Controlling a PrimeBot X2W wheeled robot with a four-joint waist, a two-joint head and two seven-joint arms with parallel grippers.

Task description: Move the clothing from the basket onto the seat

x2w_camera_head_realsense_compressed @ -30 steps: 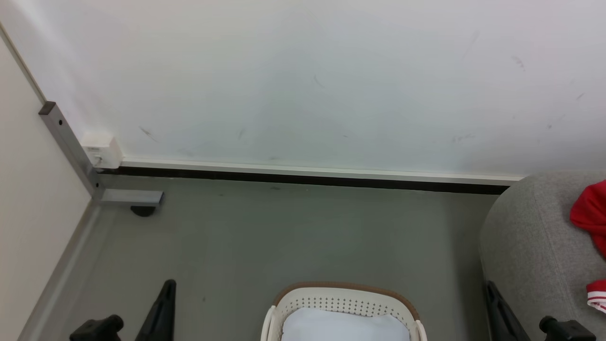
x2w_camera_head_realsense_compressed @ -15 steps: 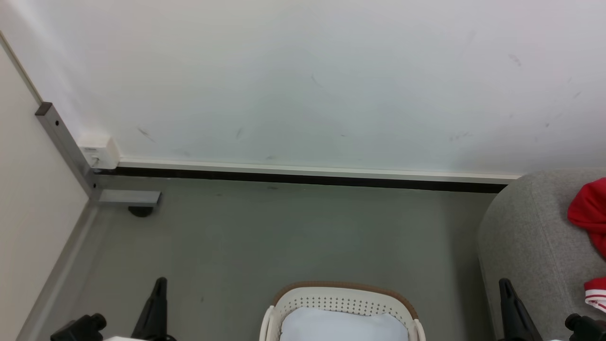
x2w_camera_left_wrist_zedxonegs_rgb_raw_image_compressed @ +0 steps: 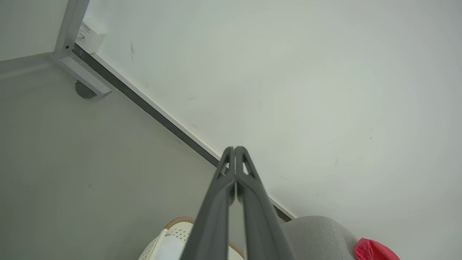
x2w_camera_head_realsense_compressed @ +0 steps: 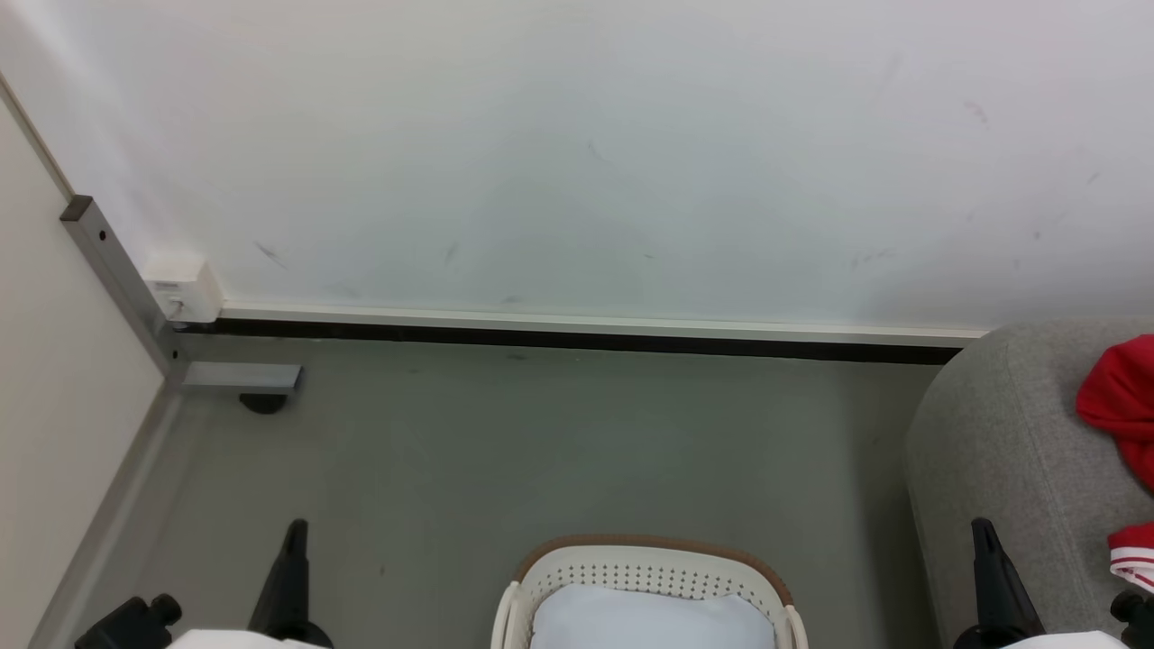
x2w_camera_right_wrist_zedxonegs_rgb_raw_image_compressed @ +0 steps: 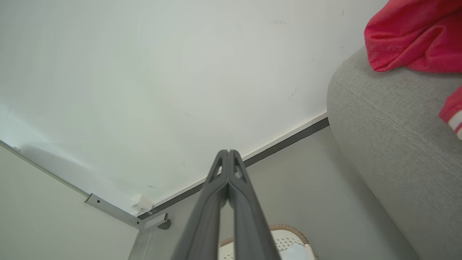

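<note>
Both arms sit low at the view's bottom corners. The left gripper and right gripper point toward the wall, jaws pressed together, empty. The clothing lies crumpled on the seat, right of the basket.

The basket stands on the floor at the near middle of the head view, with a pad lying in it. The seat is to its right, apart from it, its far end close to the wall behind. The clothing lies on the seat in two pieces, one farther back, one nearer. A post stands in the far left corner, a small box just beside it. The left gripper is left of the basket, the right gripper right of it, at the seat's edge.
</note>
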